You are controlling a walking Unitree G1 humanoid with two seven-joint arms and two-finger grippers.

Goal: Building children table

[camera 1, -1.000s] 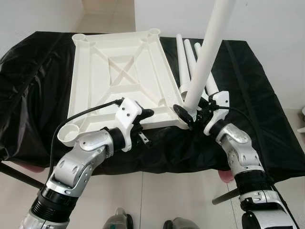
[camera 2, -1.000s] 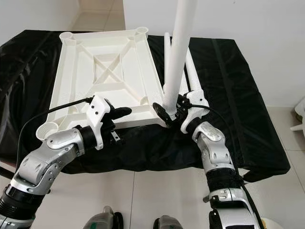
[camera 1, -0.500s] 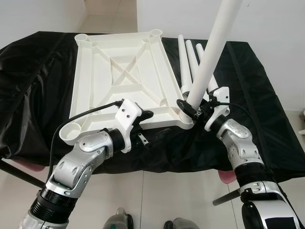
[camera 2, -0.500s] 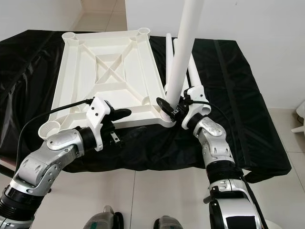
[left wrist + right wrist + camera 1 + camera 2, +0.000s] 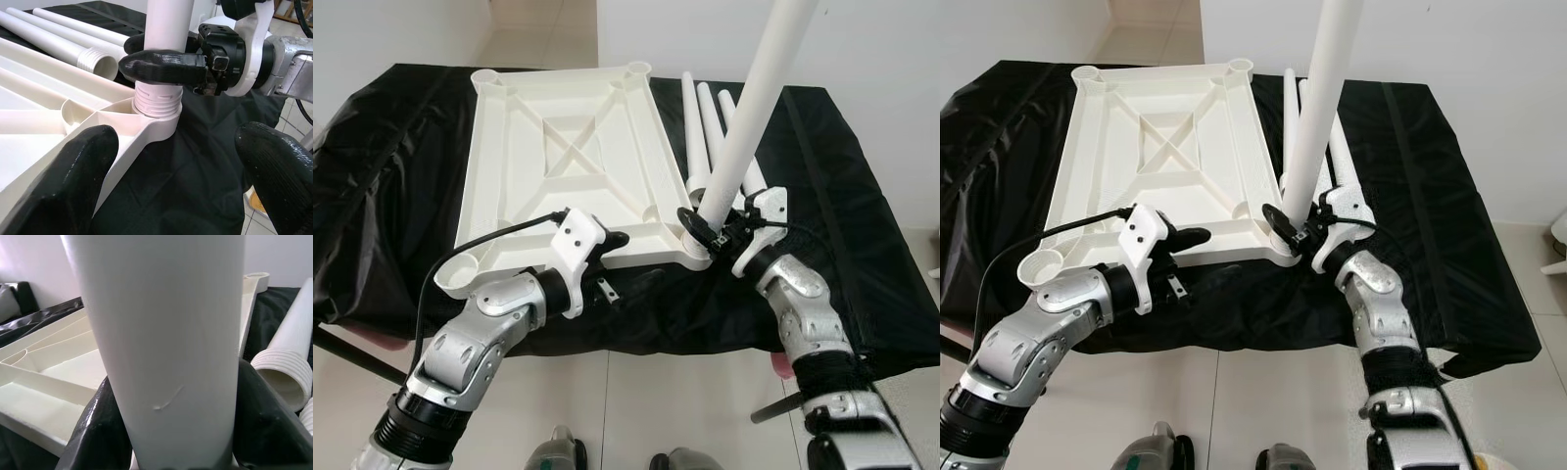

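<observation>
A white plastic tabletop (image 5: 563,157) lies upside down on a worktop (image 5: 822,196) draped in black cloth, its ribbed underside and corner sockets facing up. At the near corner toward the robot's right, a white leg (image 5: 754,117) stands tilted with its foot in the socket, and the right gripper (image 5: 707,224) has its fingers pinching the leg just above that socket. The left wrist view adds the detail that the head views lack: the leg's threaded end (image 5: 157,100) sits in the socket with its ridges partly exposed, one black finger (image 5: 164,67) pressed across the tube just above them. The right wrist view shows the tube close up, a black finger on each side. The left gripper (image 5: 612,262) hovers at the tabletop's near edge, fingers spread and holding nothing. Three spare legs (image 5: 703,127) lie side by side on the cloth just beside the tabletop.
</observation>
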